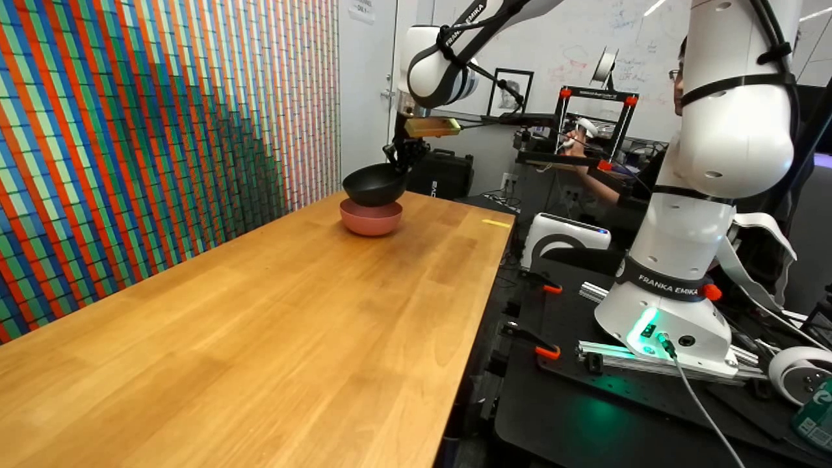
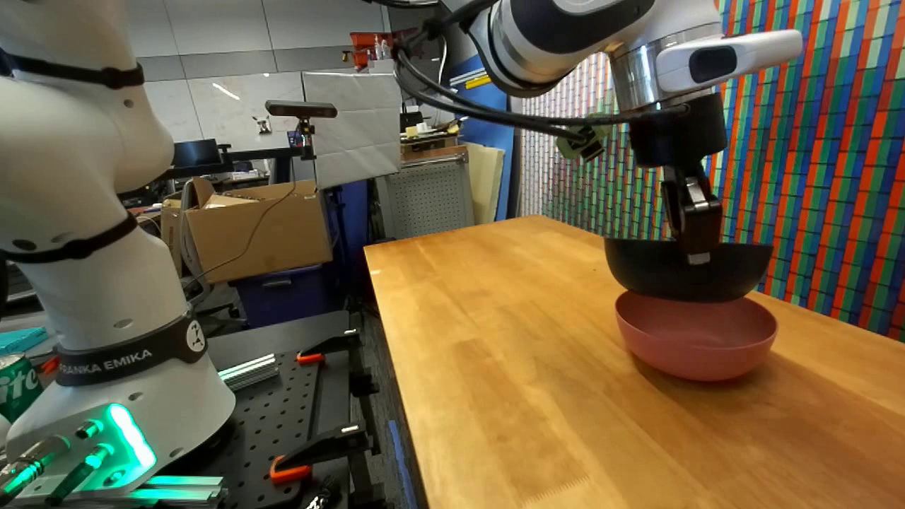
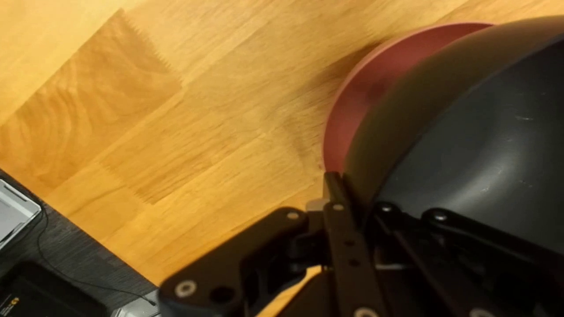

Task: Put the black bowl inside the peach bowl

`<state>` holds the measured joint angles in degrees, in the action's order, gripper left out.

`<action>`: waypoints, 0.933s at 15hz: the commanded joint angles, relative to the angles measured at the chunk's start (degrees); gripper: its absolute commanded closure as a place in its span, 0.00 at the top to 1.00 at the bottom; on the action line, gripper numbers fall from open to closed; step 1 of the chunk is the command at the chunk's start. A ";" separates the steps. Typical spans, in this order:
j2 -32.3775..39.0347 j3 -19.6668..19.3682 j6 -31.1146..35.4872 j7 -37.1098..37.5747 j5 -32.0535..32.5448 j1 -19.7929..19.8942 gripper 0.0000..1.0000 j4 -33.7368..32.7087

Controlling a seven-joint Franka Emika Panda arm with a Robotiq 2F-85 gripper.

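Largest of all, we see a wall surface of multicoloured, gridded vertical strips [image 2: 813, 148], rising behind the round, shallow, matte peach-pink bowl [image 2: 696, 357] in an exterior view. Next comes the long, light-brown wooden table [image 2: 509, 367] beneath the peach-pink bowl, which rests upright on its top. The white, jointed Franka arm [image 1: 715, 143], banded with black straps, has its base well apart from the peach-pink bowl and its outer end up above that bowl. In an exterior view we find an open brown cardboard box [image 2: 258, 233], also well apart from the peach-pink bowl. A black plastic hard case [image 1: 447, 174], partly hidden, sits beyond the peach-pink bowl. Smaller, the round, shallow, glossy black bowl [image 2: 643, 272] is held over the peach-pink bowl in both exterior views, its opening upward; in the wrist view we see a crescent of pink inner wall past its side. We cannot tell whether the two bowls touch. The black two-fingered gripper [image 2: 696, 244], above the peach-pink bowl too, pinches the black bowl's wall, and the wrist view shows us one finger outside that wall and another inside. Smallest, a short yellow strip [image 1: 496, 223] lies on the table, apart from the peach-pink bowl.
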<state>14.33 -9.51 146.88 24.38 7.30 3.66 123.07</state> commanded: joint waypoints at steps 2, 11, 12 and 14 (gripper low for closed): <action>-1.45 -0.43 3.23 1.32 -1.43 -0.52 0.33 2.80; -0.68 -0.70 4.75 3.39 -0.84 -1.03 0.94 3.23; -0.74 -0.23 4.14 3.05 -1.48 -1.11 1.00 3.10; -0.91 1.24 1.57 1.28 -2.98 -1.43 1.00 2.67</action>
<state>14.37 -9.34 150.10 27.10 7.10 3.27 125.52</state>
